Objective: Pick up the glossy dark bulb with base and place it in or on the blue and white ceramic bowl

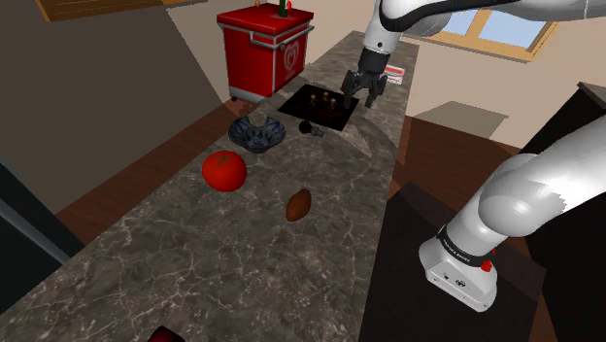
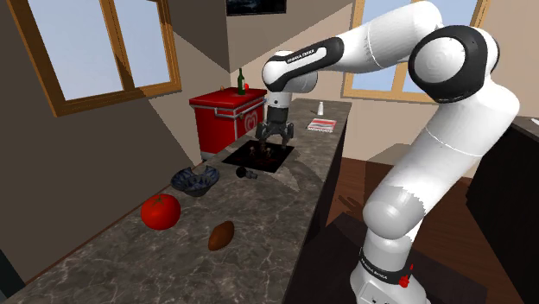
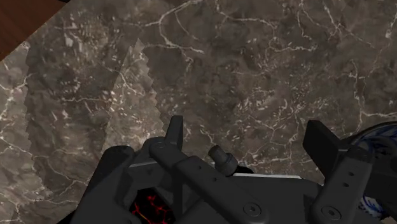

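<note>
Shoulder view: the pincer [image 1: 357,89] hangs released above the table [image 1: 194,253]; the dark bulb [image 1: 311,127] lies on it near the bowl [image 1: 257,134]. Second exterior view: nothing held, so the approach is in hand. Wrist view: next, descend around the dark bulb and clench.

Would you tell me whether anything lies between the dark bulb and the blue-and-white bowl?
Nothing visible does: only bare counter separates the bulb from the bowl; the black tray lies off that line.
</note>
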You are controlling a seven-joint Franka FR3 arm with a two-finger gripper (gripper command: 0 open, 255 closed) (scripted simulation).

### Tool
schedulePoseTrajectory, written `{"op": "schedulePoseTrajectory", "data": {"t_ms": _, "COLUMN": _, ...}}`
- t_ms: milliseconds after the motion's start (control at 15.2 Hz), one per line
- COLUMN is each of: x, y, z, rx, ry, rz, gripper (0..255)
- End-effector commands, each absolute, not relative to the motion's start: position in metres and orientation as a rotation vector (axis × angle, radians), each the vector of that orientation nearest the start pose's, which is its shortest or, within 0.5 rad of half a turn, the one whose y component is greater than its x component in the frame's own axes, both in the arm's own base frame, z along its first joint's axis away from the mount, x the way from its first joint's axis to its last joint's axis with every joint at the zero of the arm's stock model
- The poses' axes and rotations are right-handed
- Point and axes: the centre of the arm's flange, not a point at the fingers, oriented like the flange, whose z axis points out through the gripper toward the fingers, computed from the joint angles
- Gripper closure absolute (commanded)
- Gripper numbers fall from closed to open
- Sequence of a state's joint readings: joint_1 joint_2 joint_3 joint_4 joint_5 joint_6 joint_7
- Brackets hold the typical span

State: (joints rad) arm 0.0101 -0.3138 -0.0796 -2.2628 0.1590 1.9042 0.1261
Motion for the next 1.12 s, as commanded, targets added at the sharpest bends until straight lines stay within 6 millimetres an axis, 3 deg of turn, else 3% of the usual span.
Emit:
{"op": "schedulePoseTrajectory", "data": {"t_ms": 0, "x": 0.473, "y": -0.027, "z": 0.464, "rx": -2.94, "ry": 0.385, "rz": 0.084, "gripper": 0}}
{"op": "schedulePoseTrajectory", "data": {"t_ms": 528, "x": 0.558, "y": -0.046, "z": 0.4, "rx": -2.914, "ry": 0.46, "rz": 0.117, "gripper": 0}}
{"op": "schedulePoseTrajectory", "data": {"t_ms": 1056, "x": 0.557, "y": -0.038, "z": 0.36, "rx": -2.913, "ry": 0.461, "rz": 0.117, "gripper": 0}}
